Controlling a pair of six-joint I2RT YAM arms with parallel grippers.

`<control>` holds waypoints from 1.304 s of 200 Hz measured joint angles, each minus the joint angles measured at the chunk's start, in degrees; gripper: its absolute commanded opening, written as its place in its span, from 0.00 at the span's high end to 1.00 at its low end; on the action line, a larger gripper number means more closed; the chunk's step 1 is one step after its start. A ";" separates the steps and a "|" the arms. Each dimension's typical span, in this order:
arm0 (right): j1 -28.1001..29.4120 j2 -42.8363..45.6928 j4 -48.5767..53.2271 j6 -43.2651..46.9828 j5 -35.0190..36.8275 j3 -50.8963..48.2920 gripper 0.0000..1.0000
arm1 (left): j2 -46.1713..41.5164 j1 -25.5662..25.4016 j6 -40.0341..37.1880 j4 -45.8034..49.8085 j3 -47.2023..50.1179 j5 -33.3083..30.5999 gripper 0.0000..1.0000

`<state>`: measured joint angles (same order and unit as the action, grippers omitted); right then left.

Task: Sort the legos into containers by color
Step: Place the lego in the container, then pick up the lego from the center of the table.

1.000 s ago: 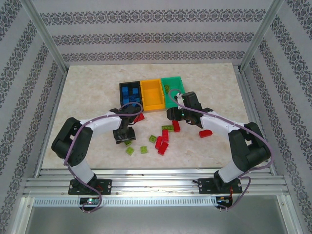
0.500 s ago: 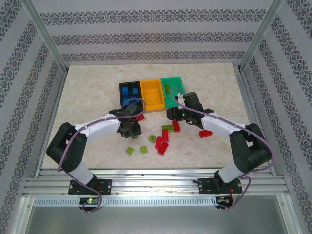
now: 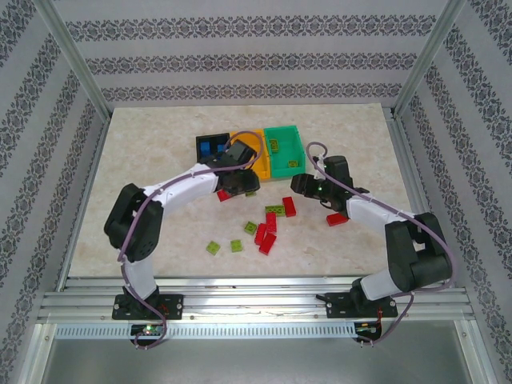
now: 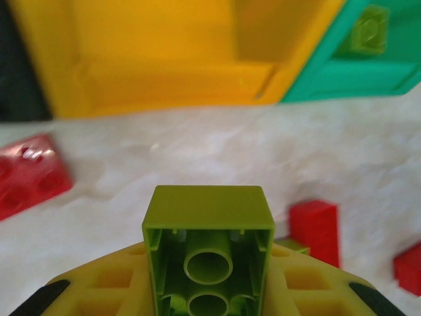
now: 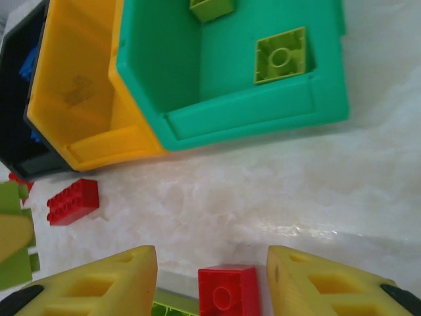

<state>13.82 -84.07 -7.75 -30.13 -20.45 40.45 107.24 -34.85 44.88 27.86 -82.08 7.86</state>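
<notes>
Short of near wall of orange-yellow plastic bin [image 4: 164, 92], bare marbled tabletop [image 4: 217, 151] between: left gripper [image 3: 242, 186] clamps lime-green plastic brick [image 4: 208, 230], hollow underside showing; right gripper [image 5: 212, 280] spread, holding nothing.

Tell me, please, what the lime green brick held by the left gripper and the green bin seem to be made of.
The lime green brick looks like moulded hard plastic, smooth and slightly glossy, with hollow tubes underneath. The green rectangular bin also seems plastic: uniform colour, rounded moulded rim, soft sheen.
</notes>
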 measured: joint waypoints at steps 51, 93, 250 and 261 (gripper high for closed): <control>-2.10 0.02 -3.06 -2.93 -1.42 -1.31 0.52 | 10.10 -0.72 -2.89 -0.09 -18.21 -3.08 0.72; -2.10 -0.92 -5.38 -3.67 -2.34 -1.36 0.52 | 22.58 -0.72 -5.64 1.99 -37.51 -5.22 0.56; -2.40 -1.75 -6.29 -4.28 -3.23 -1.64 0.52 | -1.14 -3.21 -10.64 -6.91 -1.60 -8.59 0.38; -2.25 -1.75 -6.27 -4.26 -3.21 -1.64 0.52 | -4.83 -3.85 -10.64 -8.76 3.17 -8.72 0.37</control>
<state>11.57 -85.82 -14.02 -34.39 -23.66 38.81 102.41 -38.70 34.24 19.09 -78.91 -0.86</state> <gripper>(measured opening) 0.483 0.620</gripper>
